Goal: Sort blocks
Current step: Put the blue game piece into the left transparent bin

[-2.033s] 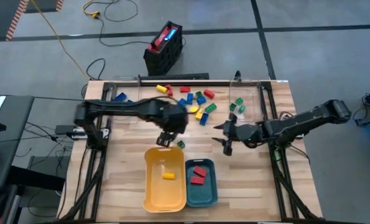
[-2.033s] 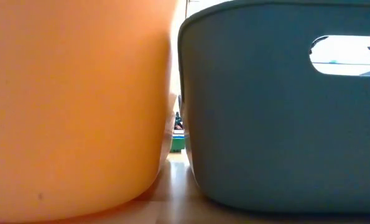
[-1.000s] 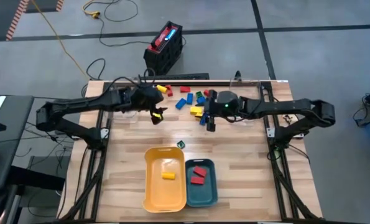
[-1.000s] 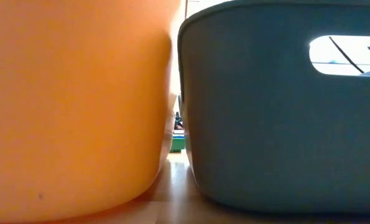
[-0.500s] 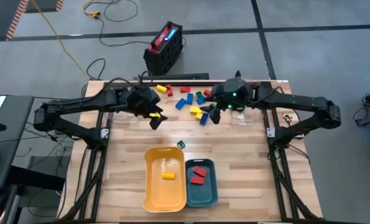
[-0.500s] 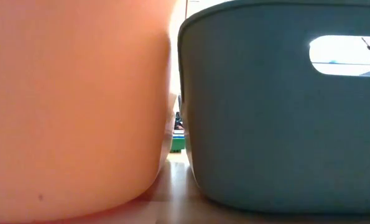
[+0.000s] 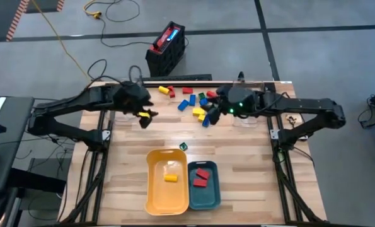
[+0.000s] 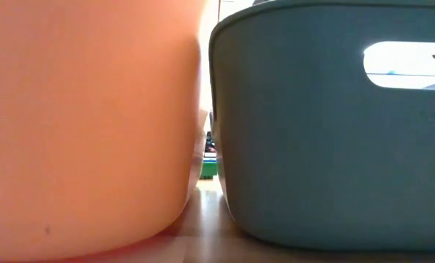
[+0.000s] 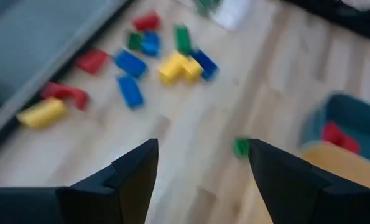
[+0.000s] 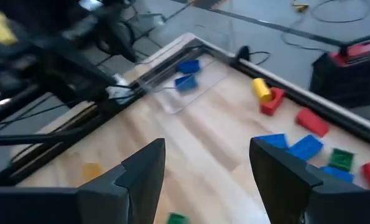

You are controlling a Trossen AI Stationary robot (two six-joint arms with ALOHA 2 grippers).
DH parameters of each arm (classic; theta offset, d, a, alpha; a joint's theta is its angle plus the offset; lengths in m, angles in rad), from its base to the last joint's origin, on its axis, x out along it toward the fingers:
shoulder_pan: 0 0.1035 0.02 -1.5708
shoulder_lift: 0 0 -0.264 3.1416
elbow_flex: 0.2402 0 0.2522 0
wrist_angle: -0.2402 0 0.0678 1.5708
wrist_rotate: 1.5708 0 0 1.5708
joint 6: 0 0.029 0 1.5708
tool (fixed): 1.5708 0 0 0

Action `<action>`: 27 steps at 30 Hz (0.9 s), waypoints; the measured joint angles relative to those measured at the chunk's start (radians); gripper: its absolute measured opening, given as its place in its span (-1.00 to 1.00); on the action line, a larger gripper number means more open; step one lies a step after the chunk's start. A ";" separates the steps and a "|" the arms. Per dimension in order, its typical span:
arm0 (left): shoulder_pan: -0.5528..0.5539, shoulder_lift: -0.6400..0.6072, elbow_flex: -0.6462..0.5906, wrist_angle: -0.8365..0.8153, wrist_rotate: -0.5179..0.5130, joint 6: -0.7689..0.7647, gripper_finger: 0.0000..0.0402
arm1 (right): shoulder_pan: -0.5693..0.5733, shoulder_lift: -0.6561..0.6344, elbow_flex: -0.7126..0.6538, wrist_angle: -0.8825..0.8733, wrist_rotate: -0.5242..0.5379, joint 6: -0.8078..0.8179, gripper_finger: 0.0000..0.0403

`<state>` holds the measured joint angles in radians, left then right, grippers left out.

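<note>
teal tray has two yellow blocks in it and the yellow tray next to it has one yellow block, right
Not quite. The two blocks in the teal tray are red, not yellow, as the high view shows. The rest holds: the yellow tray sits right beside it with one yellow block inside.

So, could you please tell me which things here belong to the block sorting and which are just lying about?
Part of the job:
- loose blocks at the table's far side
- yellow tray holding a yellow block
- teal tray holding red blocks
- stray green block

Just lying about:
- black and red case on the floor
- yellow cable
</note>
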<state>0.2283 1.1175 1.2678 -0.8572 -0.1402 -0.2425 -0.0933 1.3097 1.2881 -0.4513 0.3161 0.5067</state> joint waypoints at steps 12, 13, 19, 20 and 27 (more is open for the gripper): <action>0.070 -0.010 0.000 0.139 -0.169 -0.050 0.22 | -0.419 0.110 0.054 0.224 -0.517 -0.302 0.23; 0.088 0.000 0.000 0.154 -0.159 -0.076 0.22 | -0.440 0.120 0.075 0.195 -0.554 -0.325 0.23; 0.275 0.095 0.000 0.165 0.015 -0.077 0.22 | -0.487 0.201 0.181 0.098 -0.596 -0.484 0.23; 0.309 0.118 0.000 0.155 0.051 -0.055 0.22 | -0.496 0.220 0.186 0.106 -0.596 -0.484 0.23; 0.458 0.262 -0.001 0.142 0.217 0.195 0.22 | -0.531 0.309 0.195 0.255 -0.558 -0.424 0.23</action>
<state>0.6859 1.3798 1.2671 -0.7153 0.0766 -0.0477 -0.6240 1.6188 1.4834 -0.1961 -0.2424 0.0828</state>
